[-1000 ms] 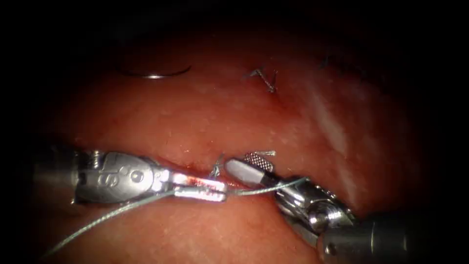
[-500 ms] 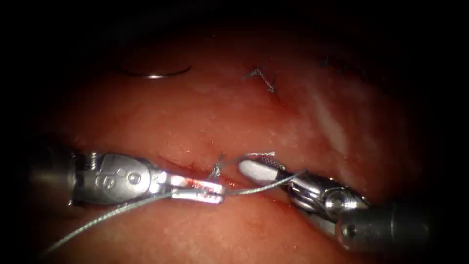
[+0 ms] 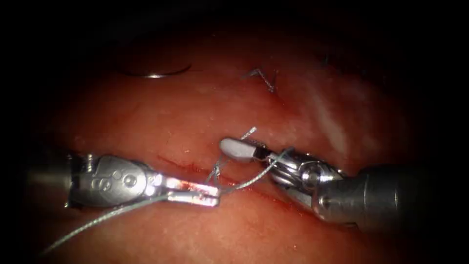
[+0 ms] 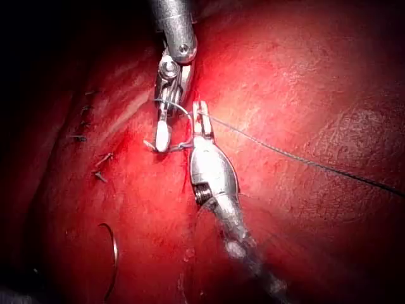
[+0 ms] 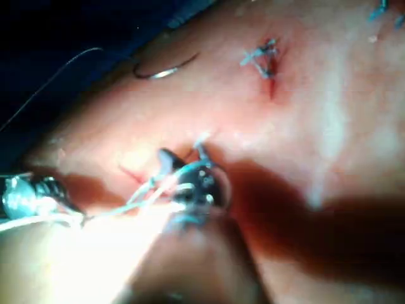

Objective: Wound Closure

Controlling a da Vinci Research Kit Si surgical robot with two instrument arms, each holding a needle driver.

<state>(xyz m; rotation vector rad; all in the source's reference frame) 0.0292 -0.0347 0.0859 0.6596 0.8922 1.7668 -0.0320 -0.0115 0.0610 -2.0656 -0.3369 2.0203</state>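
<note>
Over cut, left gripper (image 3: 205,191) (thread-clamped)

Left tool (image 3: 207,192) enters from the endoscope view's left, its shaft nearly level and its wrist straight. Its two jaws lie flat together, closed on the thread (image 3: 244,184) at their tips, which point toward the right tool. In the left wrist view the same tool (image 4: 202,123) runs up from its shaft with the jaws pressed together. Right tool (image 3: 240,146) enters from the right, its shaft nearly level, its wrist bent so the jaws reach toward the left tool. Its jaws stand slightly parted, with a short thread end between them; whether they grip it cannot be told. The two tips sit near each other, not touching.
</note>
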